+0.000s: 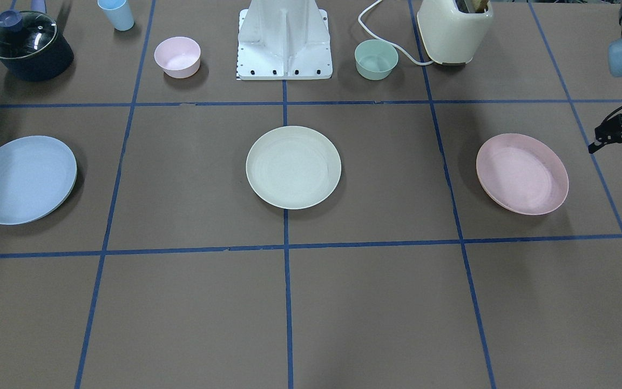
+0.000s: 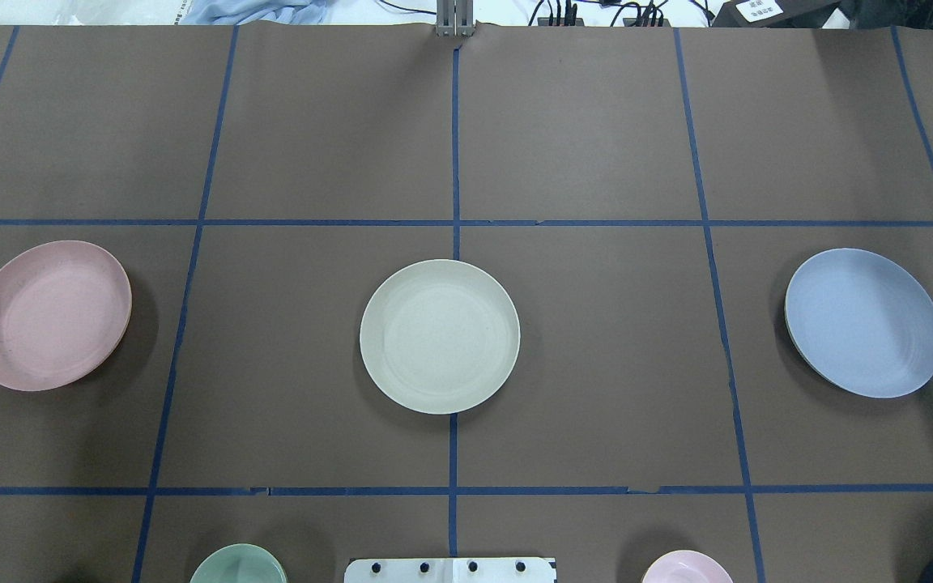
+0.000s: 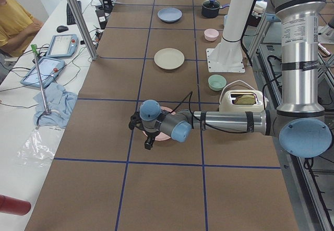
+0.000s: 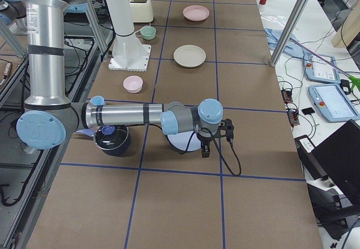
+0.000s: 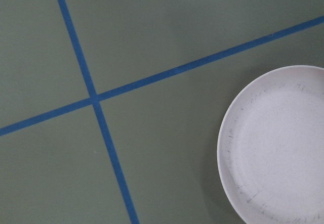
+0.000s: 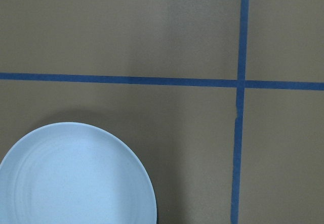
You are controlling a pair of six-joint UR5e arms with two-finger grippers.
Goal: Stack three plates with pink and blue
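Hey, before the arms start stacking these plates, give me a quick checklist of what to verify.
1. Pink plate empty, lying flat: ok.
2. Blue plate empty, lying flat: ok.
3. Cream plate between them, nothing on it: ok.
4. Left gripper open, off the pink plate: ok.
5. Right gripper open: ok.
6. Any plates stacked: not ok, all three lie apart.
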